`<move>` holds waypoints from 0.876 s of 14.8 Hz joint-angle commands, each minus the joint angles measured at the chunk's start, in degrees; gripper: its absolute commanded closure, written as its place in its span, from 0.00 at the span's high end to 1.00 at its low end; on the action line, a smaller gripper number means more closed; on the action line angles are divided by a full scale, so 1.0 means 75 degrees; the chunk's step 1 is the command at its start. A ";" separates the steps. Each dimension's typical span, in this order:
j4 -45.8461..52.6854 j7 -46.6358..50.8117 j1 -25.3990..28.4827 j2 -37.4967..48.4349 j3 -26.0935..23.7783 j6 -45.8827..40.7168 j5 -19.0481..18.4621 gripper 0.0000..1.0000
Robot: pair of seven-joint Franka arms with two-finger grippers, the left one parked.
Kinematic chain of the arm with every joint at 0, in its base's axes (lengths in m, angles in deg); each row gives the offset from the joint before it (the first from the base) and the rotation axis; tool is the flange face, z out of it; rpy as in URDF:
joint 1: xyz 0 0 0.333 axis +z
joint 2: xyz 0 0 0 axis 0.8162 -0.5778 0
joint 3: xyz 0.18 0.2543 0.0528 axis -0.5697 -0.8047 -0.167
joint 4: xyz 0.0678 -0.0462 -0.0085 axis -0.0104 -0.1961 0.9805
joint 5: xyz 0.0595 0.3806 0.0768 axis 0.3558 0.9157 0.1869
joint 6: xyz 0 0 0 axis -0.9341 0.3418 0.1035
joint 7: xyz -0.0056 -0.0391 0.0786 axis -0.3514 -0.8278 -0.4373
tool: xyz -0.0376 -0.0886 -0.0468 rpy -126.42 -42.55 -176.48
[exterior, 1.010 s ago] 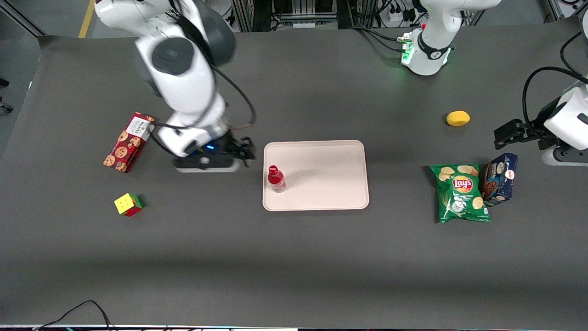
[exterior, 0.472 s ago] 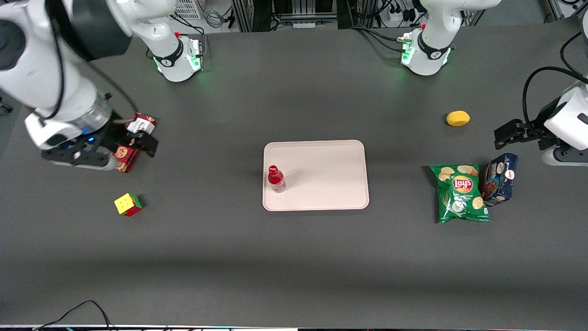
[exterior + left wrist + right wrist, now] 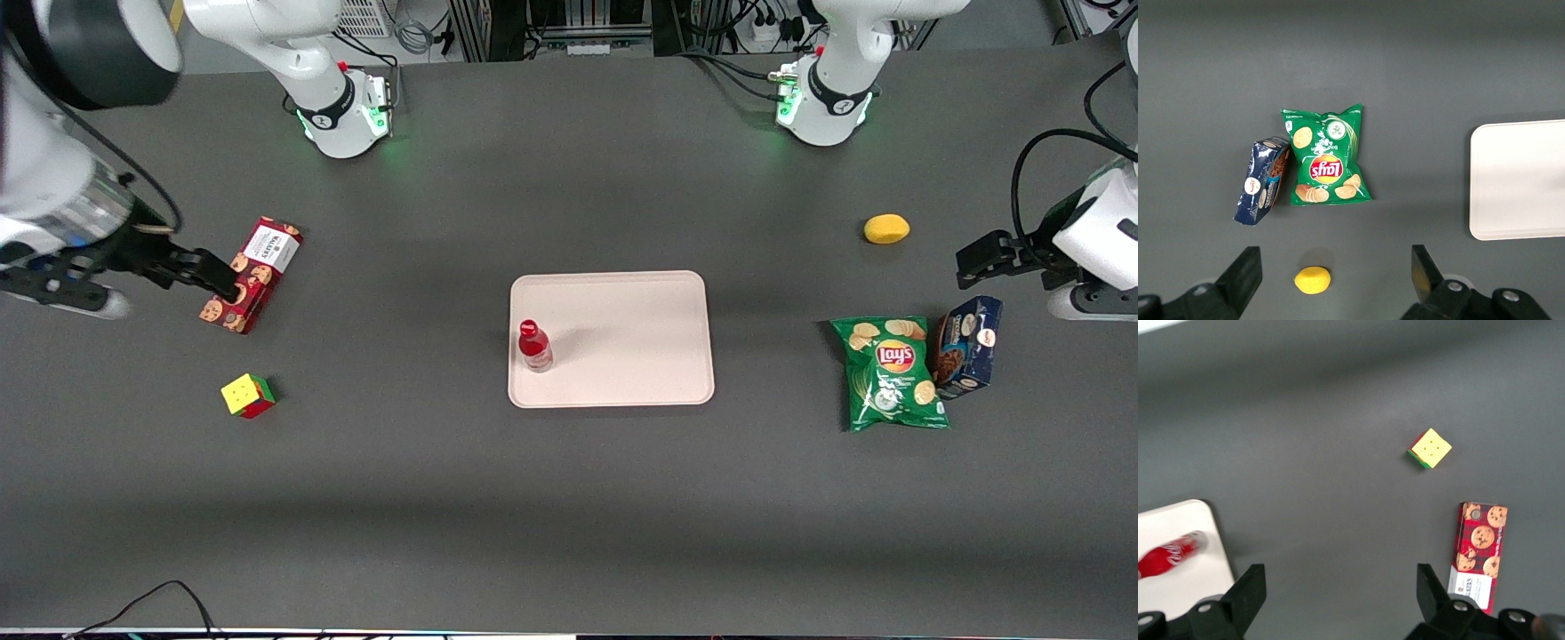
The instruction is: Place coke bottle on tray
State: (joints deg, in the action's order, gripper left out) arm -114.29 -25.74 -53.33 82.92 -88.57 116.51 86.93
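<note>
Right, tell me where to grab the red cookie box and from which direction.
Grip the red cookie box across its narrow width, at mid-length, coming straight down from above. It lies flat on the table with its long sides free and the cube well clear. The open hand hangs high above the table, so a long descent is needed.

Green chip bag (image 3: 1326, 165) touching blue box (image 3: 1262, 180), lemon (image 3: 1313, 280) (prob.) near both, tray (image 3: 1518, 180) well apart

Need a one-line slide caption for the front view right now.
Coke bottle stands upright on the tray; open gripper empty, above the cookie box.
</note>
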 commanded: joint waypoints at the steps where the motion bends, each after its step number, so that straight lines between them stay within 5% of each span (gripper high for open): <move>1: 0.0144 -0.0345 -0.0030 0.0154 0.0786 -0.0365 0.0681 1.00; 13: 0.0343 -0.0709 -0.0112 -0.0010 0.0857 -0.0377 0.0459 1.00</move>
State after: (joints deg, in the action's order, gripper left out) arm -113.45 -29.86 -53.88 83.59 -82.36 114.39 90.04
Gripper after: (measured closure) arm 0.000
